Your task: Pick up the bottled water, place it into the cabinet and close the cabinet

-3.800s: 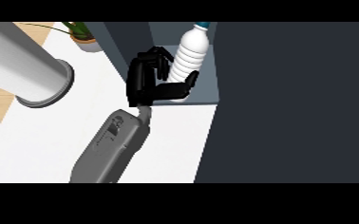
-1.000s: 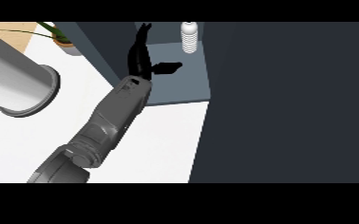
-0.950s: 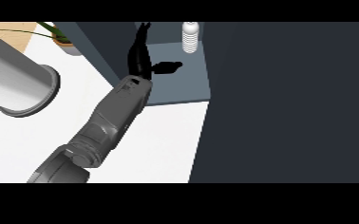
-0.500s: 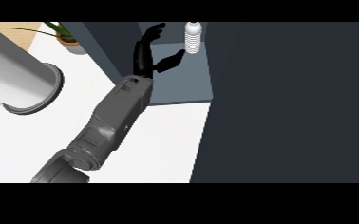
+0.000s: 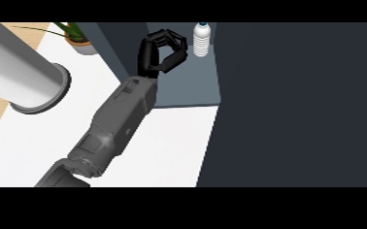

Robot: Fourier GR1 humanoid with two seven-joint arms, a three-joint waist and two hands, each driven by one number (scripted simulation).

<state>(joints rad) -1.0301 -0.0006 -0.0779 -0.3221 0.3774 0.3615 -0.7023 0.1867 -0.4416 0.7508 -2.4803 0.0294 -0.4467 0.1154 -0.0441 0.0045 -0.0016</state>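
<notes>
Right hand (image 5: 161,52), fingers curled, sits just beside upright bottled water (image 5: 201,40).

A single head view looks steeply down from above, taking in the white counter (image 5: 165,140) and the open cabinet (image 5: 190,85) beyond.

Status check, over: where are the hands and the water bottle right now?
One hand in view, curled, empty, beside bottled water. Bottle upright on cabinet shelf, not gripped. Other hand out of view.

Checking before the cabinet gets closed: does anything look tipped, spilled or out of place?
Nothing stands out. The white water bottle stands upright on the grey cabinet shelf, apart from the curled black hand beside it.
</notes>
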